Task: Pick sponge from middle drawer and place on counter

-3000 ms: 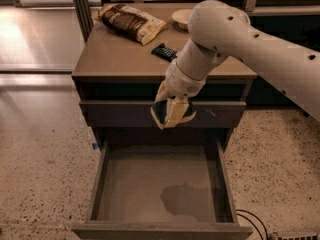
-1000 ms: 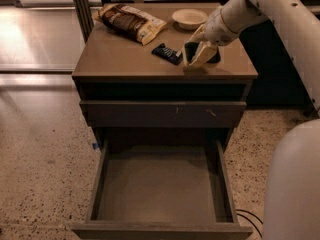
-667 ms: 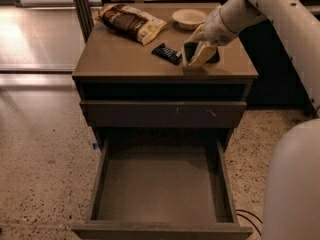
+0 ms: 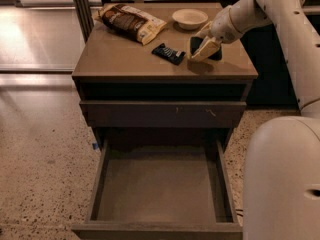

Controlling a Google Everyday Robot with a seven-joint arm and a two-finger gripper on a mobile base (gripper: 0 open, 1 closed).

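Cream arm [image 4: 272,6], pale pincer [image 4: 204,47] over counter [image 4: 125,56]

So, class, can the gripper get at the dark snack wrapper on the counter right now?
Probably yes: the gripper sits over the counter just beside the snack wrapper, with nothing between them, though its jaws hold the sponge.

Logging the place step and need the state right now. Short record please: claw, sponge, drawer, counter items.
claw: claw low over the right side of the counter, shut on the sponge
sponge: sponge in the claw; contact with the counter unclear
drawer: drawer pulled open, nothing in it
counter items: bag back left, wrapper just left of the claw, bowl at the back
task state: sponge out of the drawer, not yet released
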